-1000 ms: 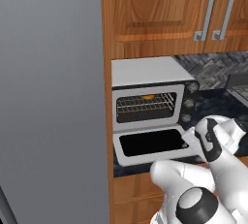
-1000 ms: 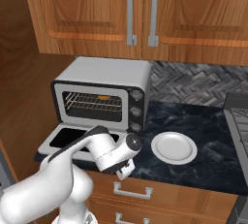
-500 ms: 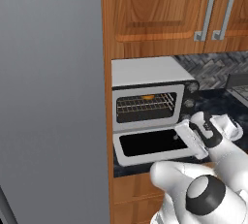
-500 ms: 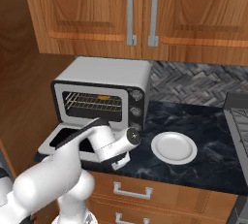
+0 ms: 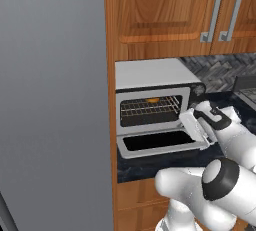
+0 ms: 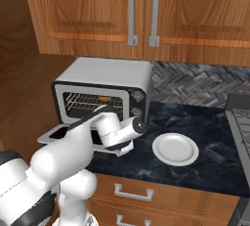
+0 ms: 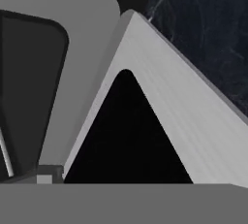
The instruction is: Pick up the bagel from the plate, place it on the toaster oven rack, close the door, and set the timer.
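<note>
The toaster oven stands on the dark counter with its door raised a little from flat. On the wire rack inside, toward the back, lies the golden-brown bagel. The white plate sits bare to the oven's right. My gripper hovers at the door's right front corner, open, with nothing in it. In the hand view the door's grey frame and its bar handle are very close; my fingertips are hidden.
Wooden upper cabinets hang over the oven. A tall grey panel walls off the left side. A stove edge borders the counter on the right, and drawers run below. The knob column is on the oven's right front.
The hand has swung left and slightly up, from beside the open door to its right front corner. Bagel and plate have not moved; the door has risen a little.
</note>
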